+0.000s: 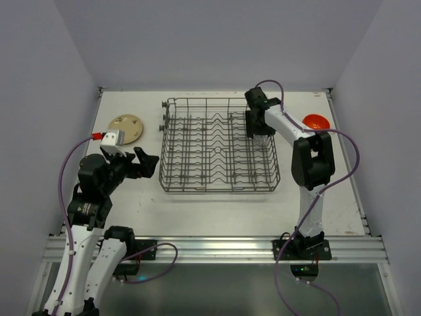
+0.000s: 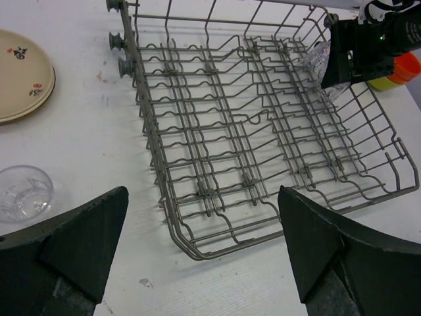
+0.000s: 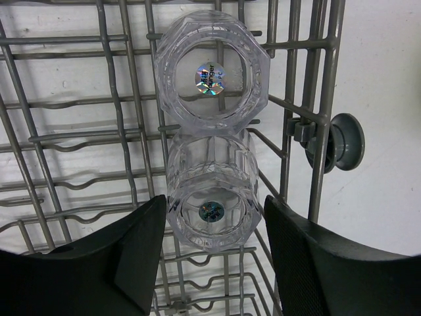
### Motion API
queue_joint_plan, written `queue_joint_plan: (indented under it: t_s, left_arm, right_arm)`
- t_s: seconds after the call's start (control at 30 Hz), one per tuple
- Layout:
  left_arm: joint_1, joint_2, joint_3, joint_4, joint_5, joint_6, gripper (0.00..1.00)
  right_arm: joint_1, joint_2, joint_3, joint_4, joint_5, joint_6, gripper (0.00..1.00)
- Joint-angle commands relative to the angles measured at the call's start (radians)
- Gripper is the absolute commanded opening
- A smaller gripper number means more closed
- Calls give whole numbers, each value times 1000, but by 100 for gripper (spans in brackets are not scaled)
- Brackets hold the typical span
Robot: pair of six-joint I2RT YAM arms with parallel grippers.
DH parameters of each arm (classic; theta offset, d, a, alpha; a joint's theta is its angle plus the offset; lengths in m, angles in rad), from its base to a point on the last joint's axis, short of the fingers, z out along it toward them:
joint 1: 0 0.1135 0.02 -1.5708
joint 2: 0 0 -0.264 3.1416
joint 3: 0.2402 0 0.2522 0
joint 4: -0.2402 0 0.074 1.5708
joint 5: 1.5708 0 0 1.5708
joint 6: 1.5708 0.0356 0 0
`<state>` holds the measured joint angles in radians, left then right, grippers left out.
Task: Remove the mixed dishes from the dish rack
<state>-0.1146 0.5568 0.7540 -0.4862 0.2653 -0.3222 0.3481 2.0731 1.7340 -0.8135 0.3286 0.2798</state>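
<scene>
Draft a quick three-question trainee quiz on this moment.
1. True or false: a plate stands in the dish rack.
2. How many clear glasses does the right wrist view show in the rack? A one, B two, C four.
3. Which claw has a glass between its fingers?
Key: 1 false, the plate lies on the table; 2 B; 3 the right claw.

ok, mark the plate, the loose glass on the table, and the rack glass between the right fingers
plate (image 2: pixel 21 71): left wrist view, middle of its visible face.
loose glass (image 2: pixel 23 191): left wrist view, middle of the glass.
rack glass (image 3: pixel 210 210): right wrist view, centre of its near round end.
</scene>
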Motion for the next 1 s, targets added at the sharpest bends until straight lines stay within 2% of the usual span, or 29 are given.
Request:
queue_joint_plan:
  t_s: [0.0, 0.13, 0.27, 0.6, 0.97]
  left_arm:
    - [-10, -5, -8, 35, 15, -3, 100]
    - [-10, -6, -8, 35, 17, -5, 100]
    - [-10, -6, -8, 35, 15, -5, 100]
    - [-10, -5, -10, 38, 20, -5, 100]
    - [-10, -6, -12, 40, 18, -5, 100]
  right_arm:
    - [6, -1, 32, 11, 29, 9, 63]
    - [6, 1, 30, 11, 33, 9, 62]
    - [6, 4, 32, 5, 33, 4, 52]
    - [9, -27, 24, -9, 44, 9, 43]
    - [14, -59, 35, -30, 49, 24, 39]
